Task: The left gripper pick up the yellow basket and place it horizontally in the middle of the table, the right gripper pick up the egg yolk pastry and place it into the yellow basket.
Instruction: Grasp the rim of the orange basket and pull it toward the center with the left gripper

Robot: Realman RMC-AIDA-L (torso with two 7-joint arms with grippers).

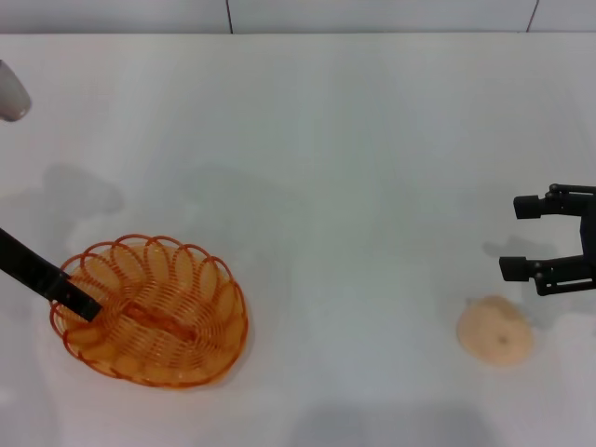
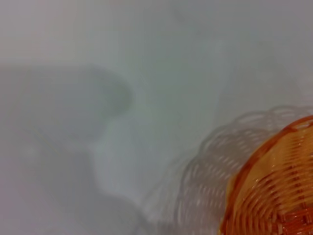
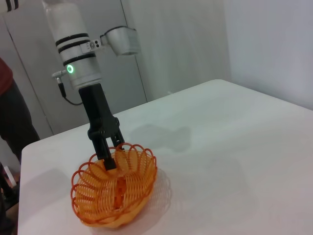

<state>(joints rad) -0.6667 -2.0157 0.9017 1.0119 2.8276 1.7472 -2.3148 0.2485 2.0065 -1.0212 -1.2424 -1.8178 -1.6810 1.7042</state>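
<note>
The yellow basket [image 1: 154,317] is at the near left of the white table [image 1: 354,168], tilted. My left gripper [image 1: 82,304] comes in from the left and is closing on the basket's left rim. The right wrist view shows its fingers [image 3: 108,157] straddling the rim of the basket [image 3: 117,193], below the white arm section with the green ring light [image 3: 70,68]. In the left wrist view the basket [image 2: 274,191] casts an offset shadow on the table. The egg yolk pastry [image 1: 495,331] lies at the near right. My right gripper [image 1: 521,237] is open and empty, just behind the pastry.
A grey-white part of the left arm [image 1: 11,93] shows at the far left edge. In the right wrist view a person in dark red [image 3: 12,107] stands beyond the table's far edge, near its corner [image 3: 29,144].
</note>
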